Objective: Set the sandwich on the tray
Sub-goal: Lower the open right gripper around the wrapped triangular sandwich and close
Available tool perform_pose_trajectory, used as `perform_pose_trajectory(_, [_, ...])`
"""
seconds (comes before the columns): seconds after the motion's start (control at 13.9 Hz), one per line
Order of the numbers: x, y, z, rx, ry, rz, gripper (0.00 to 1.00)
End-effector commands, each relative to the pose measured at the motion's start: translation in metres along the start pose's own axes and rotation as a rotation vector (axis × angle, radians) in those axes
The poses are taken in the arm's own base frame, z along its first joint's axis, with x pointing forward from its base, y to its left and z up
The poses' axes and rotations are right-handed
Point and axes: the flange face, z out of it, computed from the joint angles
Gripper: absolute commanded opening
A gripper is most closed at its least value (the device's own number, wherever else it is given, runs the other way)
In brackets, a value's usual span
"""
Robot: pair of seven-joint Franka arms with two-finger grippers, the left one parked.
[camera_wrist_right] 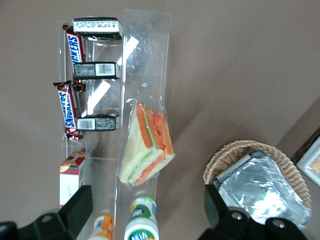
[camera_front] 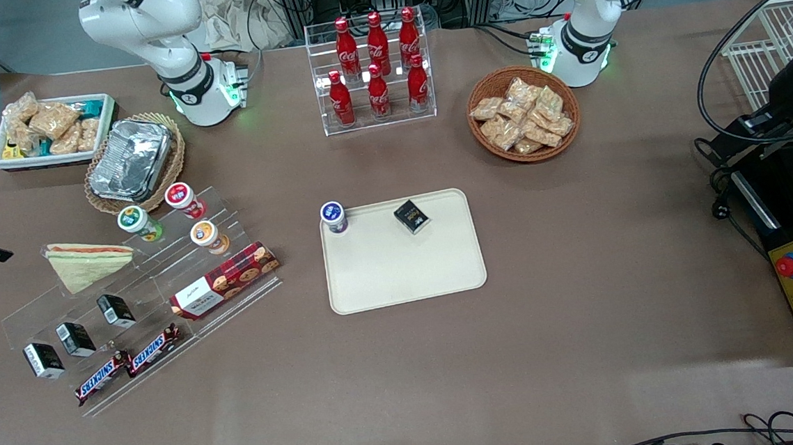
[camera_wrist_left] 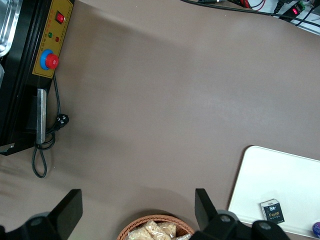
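The sandwich, a wrapped triangular wedge with orange and green filling, lies on the upper step of a clear acrylic stand toward the working arm's end of the table. It also shows in the right wrist view. The beige tray lies flat mid-table and also shows in the left wrist view. My gripper is open and empty, high above the stand, apart from the sandwich, with a green-capped bottle showing between its fingers. The gripper shows at the left edge of the front view.
On the tray stand a blue-capped bottle and a black box. The stand also holds small bottles, black boxes, Snickers bars and a biscuit pack. A foil container in a basket, a white snack bin, a cola rack and a snack basket lie farther back.
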Motion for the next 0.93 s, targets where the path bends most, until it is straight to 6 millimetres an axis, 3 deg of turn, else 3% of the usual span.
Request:
perform_pose_trajectory(0.0, [-0.011, 0.01, 0.021, 0.027, 0.017, 0.039, 0.99])
perform_pose_trajectory(0.29, [-0.015, 0.014, 0.061, 0.033, 0.026, 0.042, 0.99])
perform_pose_trajectory(0.86, [-0.006, 0.006, 0.105, 0.046, 0.029, 0.071, 0.99])
